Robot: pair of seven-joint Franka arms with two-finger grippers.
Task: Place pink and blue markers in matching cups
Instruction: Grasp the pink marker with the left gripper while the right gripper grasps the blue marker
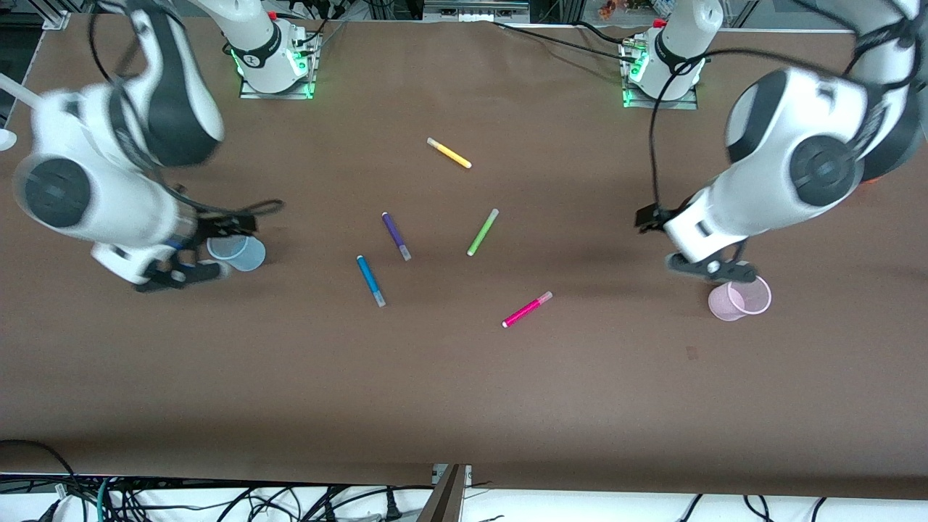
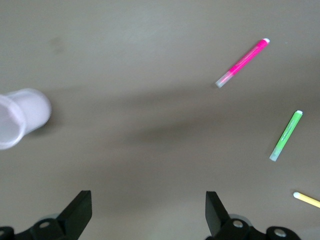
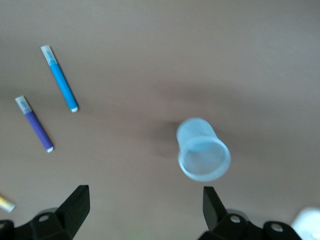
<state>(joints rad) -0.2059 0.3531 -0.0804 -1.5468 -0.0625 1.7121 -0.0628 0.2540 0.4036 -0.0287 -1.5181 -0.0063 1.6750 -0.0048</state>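
Two pincers are mine, and both hold nothing. From the front, my right pincer [image 1: 190, 262] hangs high just beside the blue cup [image 1: 238, 253] at the right arm's end of the surface [image 1: 464, 399]; my left pincer [image 1: 714, 267] sits just above the pink cup [image 1: 741, 299] at the left arm's end. Both forearms bend down from raised elbows. I count five markers lying loose between the cups: yellow [image 1: 449, 153], purple [image 1: 396, 235], green [image 1: 482, 232], blue [image 1: 370, 280] and pink [image 1: 527, 309]. The pink marker lies nearest the camera, the blue one slightly farther from it, toward the right arm's end.

My left wrist view shows my fingers [image 2: 77, 212] spread wide over bare surface, touching nothing. One pink cup [image 2: 22, 117], apparently upright, and three markers appear: pink [image 2: 242, 62], green [image 2: 286, 135], and the tip of the yellow one [image 2: 306, 199].

My right wrist view shows my fingers [image 3: 75, 207] equally wide apart, empty. One blue cup [image 3: 202, 150] stands mouth up, with the blue marker [image 3: 60, 78], the purple one [image 3: 34, 123] and a sliver of yellow [image 3: 6, 202] well apart from it.
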